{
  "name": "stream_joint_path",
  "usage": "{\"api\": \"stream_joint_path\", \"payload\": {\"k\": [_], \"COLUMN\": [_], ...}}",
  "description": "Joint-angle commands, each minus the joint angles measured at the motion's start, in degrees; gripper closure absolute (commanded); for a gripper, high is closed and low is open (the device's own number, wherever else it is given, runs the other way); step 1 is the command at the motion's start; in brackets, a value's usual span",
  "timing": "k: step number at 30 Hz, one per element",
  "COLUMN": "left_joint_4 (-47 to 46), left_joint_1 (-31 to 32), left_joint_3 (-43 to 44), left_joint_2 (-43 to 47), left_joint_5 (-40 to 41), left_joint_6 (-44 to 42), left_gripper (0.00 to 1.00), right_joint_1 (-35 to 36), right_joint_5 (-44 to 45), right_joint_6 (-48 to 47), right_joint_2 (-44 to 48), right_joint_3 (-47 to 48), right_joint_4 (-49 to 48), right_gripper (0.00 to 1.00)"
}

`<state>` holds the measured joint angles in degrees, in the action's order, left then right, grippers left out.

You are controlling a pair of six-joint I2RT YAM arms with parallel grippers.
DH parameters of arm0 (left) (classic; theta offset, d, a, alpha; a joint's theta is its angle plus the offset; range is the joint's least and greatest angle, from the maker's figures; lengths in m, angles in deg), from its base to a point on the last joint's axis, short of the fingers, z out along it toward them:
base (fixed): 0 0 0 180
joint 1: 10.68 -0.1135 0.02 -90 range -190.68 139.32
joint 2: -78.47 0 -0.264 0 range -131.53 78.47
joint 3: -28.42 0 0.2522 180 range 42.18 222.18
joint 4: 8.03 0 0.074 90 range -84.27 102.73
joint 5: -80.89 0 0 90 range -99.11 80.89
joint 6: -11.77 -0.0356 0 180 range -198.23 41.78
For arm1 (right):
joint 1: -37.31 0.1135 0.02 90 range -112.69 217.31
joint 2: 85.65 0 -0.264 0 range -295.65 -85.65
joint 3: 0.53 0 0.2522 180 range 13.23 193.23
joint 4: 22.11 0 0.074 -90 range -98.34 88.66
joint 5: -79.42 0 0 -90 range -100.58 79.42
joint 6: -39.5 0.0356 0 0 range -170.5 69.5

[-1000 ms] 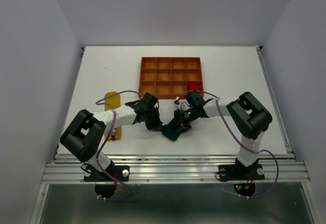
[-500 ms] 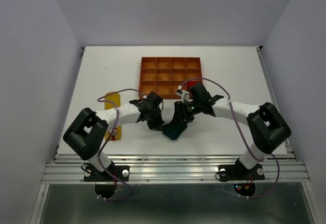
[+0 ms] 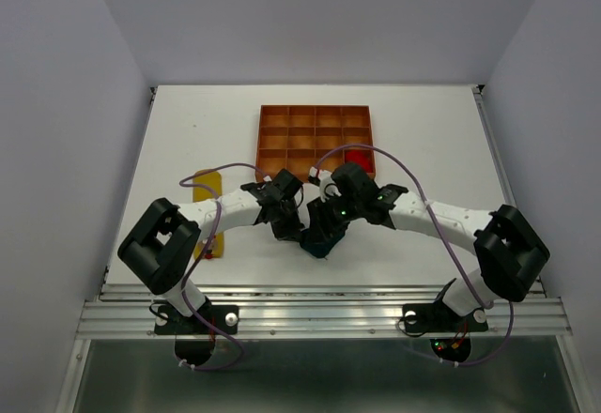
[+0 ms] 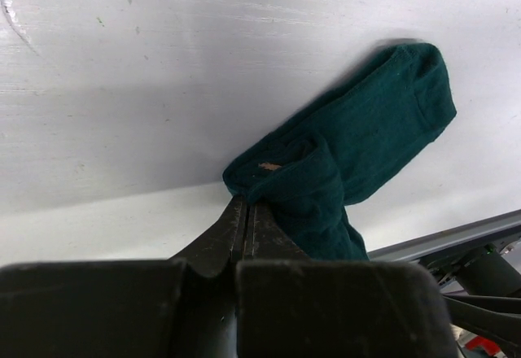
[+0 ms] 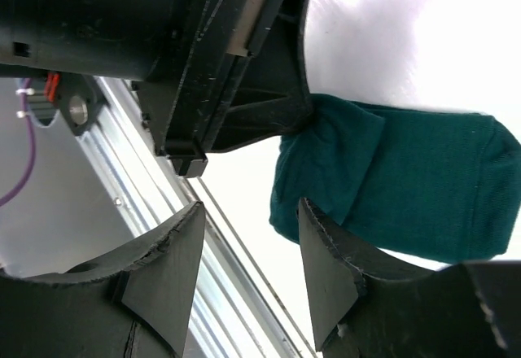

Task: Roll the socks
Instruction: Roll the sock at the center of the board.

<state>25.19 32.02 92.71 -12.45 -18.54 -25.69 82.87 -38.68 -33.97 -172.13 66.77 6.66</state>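
At the near middle of the desk (image 3: pixel 423 131), just ahead of the two arm bases:

- Dark teal sock (image 3: pixel 319 242): lies on the desk between the two tools. One end is folded back over the rest; the other end lies flat and spread out.
- Left tool (image 4: pixel 247 207): the jaws are closed, with no gap visible between them. The fingertips meet at the folded end of the dark teal sock and pinch its edge. Fabric drapes over the side of one finger.
- Right tool (image 5: pixel 244 240): the jaws stand partly apart and hold nothing. It hangs over the sock's folded end, beside the left tool. One finger (image 5: pixel 330 260) overlaps the sock's edge in the right wrist view, but whether they touch cannot be told.
- Tray (image 3: pixel 259 141): orange-brown and compartmented, it sits farther back on the desk, behind both tools.
- Red sock (image 3: pixel 357 158): a small bundle in the tray's near-right corner compartment.
- Yellow sock (image 3: pixel 207 191): lies flat on the desk on the left, partly hidden by the left arm and well apart from the teal one.
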Motion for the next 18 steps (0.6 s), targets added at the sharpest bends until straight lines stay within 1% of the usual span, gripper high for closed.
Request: {"api": "stream_joint_path", "payload": {"k": [1,5,12,18], "left_joint_4": [3.74,3.83,3.74,3.74], "left_joint_1": [0.46,0.46,0.54,0.63], "left_joint_3": [0.63,0.72,0.72,0.81], "left_joint_2": [-0.49,-0.49,-0.76,-0.49], "left_joint_5": [3.19,3.28,2.93,3.02], "left_joint_6": [-0.24,-0.06,0.11,0.20], "left_gripper": [1.00,1.00,1.00,1.00], "right_joint_1": [2.07,2.78,3.92,3.92], "right_joint_5": [3.05,3.57,1.64,3.31], "right_joint_6": [-1.59,-0.89,0.16,0.87], "right_joint_2": [0.79,-0.44,-0.45,-0.89], "right_joint_3": [1.83,1.66,0.69,-0.80], "right_joint_4": [-0.85,-1.21,-2.61,-2.44], "right_gripper": [0.45,0.45,0.46,0.47]}}
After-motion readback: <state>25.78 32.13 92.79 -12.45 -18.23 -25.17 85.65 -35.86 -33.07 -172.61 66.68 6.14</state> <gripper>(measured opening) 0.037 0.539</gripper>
